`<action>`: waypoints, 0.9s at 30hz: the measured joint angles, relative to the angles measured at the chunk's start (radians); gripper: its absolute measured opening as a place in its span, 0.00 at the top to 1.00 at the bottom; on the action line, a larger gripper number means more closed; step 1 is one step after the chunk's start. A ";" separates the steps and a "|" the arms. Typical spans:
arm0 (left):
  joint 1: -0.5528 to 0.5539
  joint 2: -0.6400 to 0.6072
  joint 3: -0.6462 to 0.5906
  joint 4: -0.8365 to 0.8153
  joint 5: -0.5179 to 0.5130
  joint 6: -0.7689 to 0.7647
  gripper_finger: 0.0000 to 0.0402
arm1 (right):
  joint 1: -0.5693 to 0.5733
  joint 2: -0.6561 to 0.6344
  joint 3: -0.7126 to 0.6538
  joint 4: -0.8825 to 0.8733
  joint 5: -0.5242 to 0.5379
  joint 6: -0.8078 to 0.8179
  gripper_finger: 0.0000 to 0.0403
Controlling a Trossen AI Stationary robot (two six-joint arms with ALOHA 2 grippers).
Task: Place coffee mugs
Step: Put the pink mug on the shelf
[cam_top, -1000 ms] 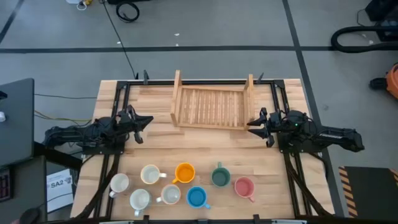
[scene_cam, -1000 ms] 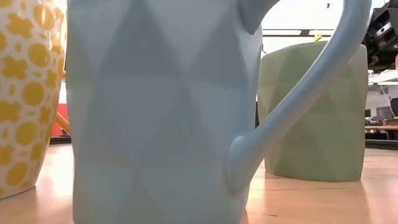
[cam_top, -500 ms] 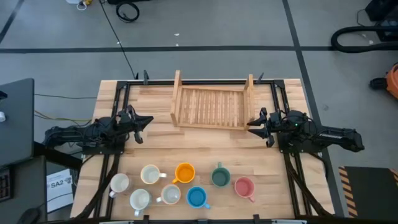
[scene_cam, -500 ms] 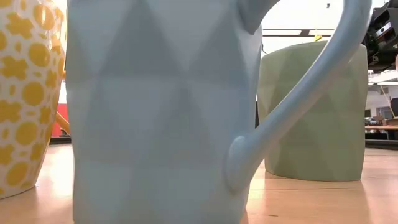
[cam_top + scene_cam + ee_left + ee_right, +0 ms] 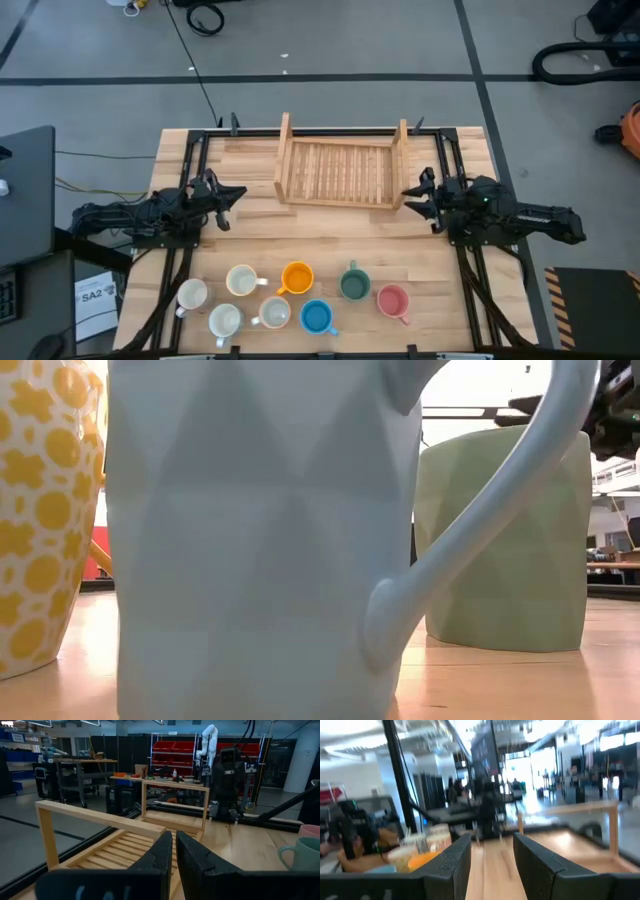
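Looking down, I see the coffee mugs (image 5: 290, 295) clustered at the counter's (image 5: 330, 235) near edge, none held. My left claw (image 5: 232, 192) is pinched closed beside the wooden rack (image 5: 340, 170); my right claw (image 5: 410, 195) stands parted, empty, at the rack's other end.

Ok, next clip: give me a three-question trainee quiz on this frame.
1. True or false: a mug already sits in the wooden rack.
2. Which mug lies nearest the right hand? A) orange mug B) teal-green mug C) blue mug
3. Fill in: the left hand is ___, holding nothing.

Key: 1 false; 2 B; 3 shut.
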 joint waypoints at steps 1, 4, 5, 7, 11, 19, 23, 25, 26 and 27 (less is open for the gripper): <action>0.000 0.000 0.000 0.000 0.000 0.000 0.93 | 0.000 0.000 0.000 0.033 0.000 0.003 0.62; 0.000 0.000 0.000 0.000 0.000 0.000 0.93 | 0.000 0.000 0.000 0.151 -0.005 0.033 0.62; 0.000 0.000 0.000 0.000 0.000 0.000 0.93 | 0.000 0.000 0.000 0.197 -0.005 0.048 0.62; 0.000 0.000 0.000 0.000 0.000 0.000 0.93 | 0.000 0.000 0.009 0.261 -0.021 0.083 0.62; 0.000 0.000 0.000 0.000 0.000 0.000 0.93 | 0.007 0.009 0.079 0.267 -0.065 0.099 0.62; 0.000 0.000 0.000 0.000 0.000 0.000 0.93 | 0.099 0.205 0.307 0.107 -0.071 0.078 0.62; 0.000 0.000 0.000 0.000 0.000 0.001 0.93 | 0.156 0.350 0.448 -0.052 -0.070 0.083 0.62; 0.000 0.000 0.000 0.000 0.000 0.000 0.93 | 0.186 0.423 0.517 -0.111 -0.059 0.087 0.62; 0.000 0.000 0.000 0.000 0.000 0.001 0.93 | 0.201 0.458 0.547 -0.133 -0.054 0.087 0.62; 0.000 0.000 0.000 0.000 0.000 0.001 0.93 | 0.214 0.491 0.578 -0.151 -0.052 0.087 0.62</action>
